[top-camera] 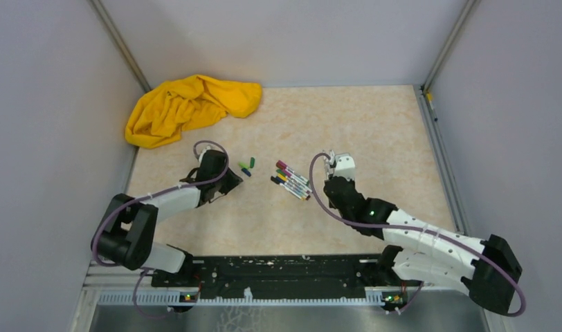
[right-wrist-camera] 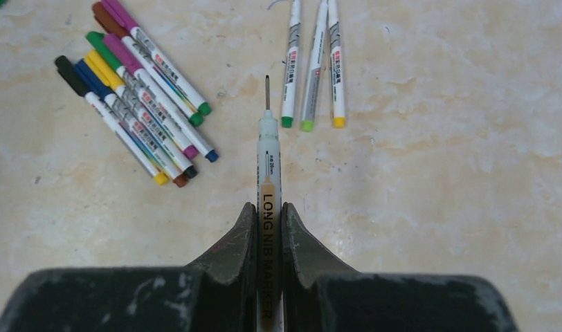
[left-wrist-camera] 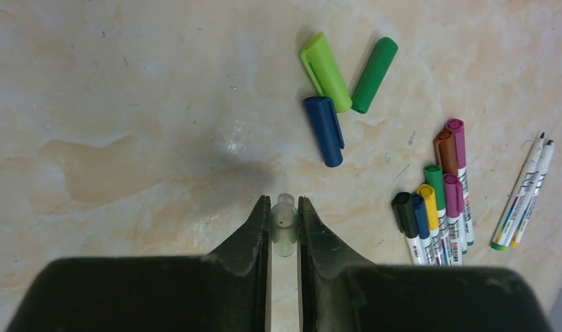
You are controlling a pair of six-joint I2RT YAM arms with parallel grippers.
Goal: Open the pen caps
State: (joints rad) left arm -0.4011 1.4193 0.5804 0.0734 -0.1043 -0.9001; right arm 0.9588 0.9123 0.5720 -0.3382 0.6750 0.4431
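Note:
My left gripper is shut on a small translucent grey pen cap and holds it just above the table. Three loose caps lie ahead of it: light green, dark green and blue. My right gripper is shut on an uncapped pen whose long thin nib points forward. Several capped pens lie in a bunch to its left. Three uncapped pens lie ahead. In the top view the left gripper and the right gripper flank the capped pens.
A large yellow cloth lies crumpled at the far left corner. Grey walls close the table on the left, back and right. The capped pens and two uncapped pens also show at the right in the left wrist view.

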